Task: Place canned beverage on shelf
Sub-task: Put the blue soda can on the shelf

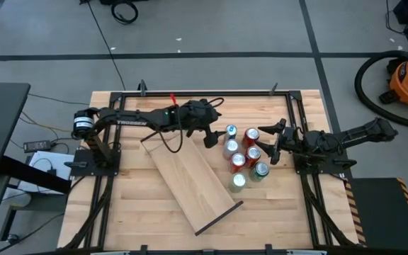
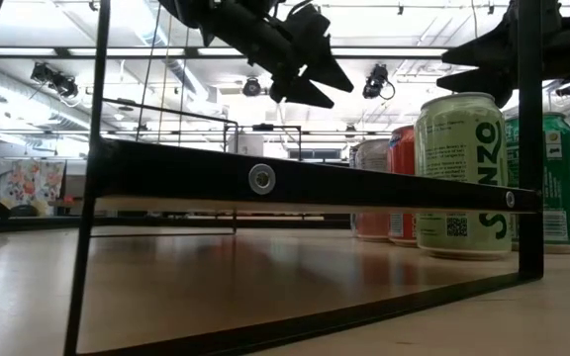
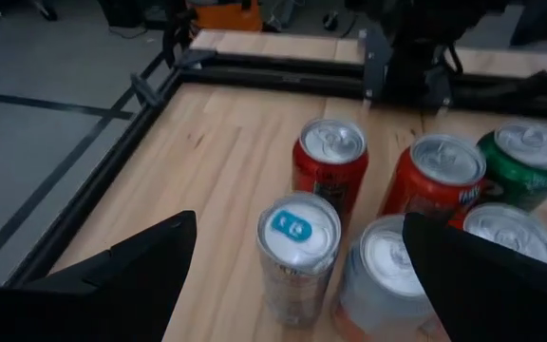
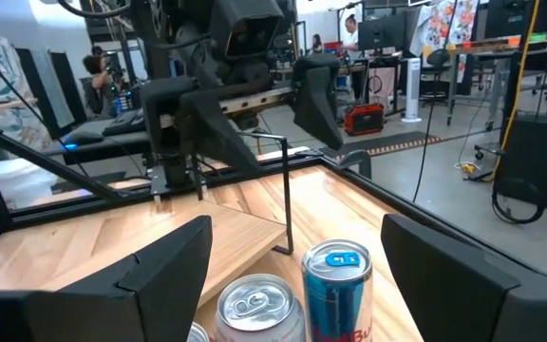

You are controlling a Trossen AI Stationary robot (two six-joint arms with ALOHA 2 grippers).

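The left gripper (image 1: 217,136) is wide open and holds nothing. It hangs in the air just past the far end of the shelf (image 1: 190,177), on the side where the cans stand. Its two dark fingers (image 3: 131,275) point down and forward at the can with the blue top (image 3: 297,237), and that can sits in the gap between them.

The blue-top can stands up straight on the table, right beside the shelf but not on it. A red can (image 3: 330,157) is close behind it and a silver can (image 3: 383,275) is close at its side. More cans stand farther from the shelf.

To do this step well, the left gripper probably needs to come down slowly with one finger on each side of the blue-top can. The fingers should slip into the small gaps and not bump the red can or the silver can, or those could tip over. It should squeeze the can around its middle.

The right gripper (image 1: 273,142) waits beyond the cans from the shelf. Its fingers are apart too, and it holds nothing.
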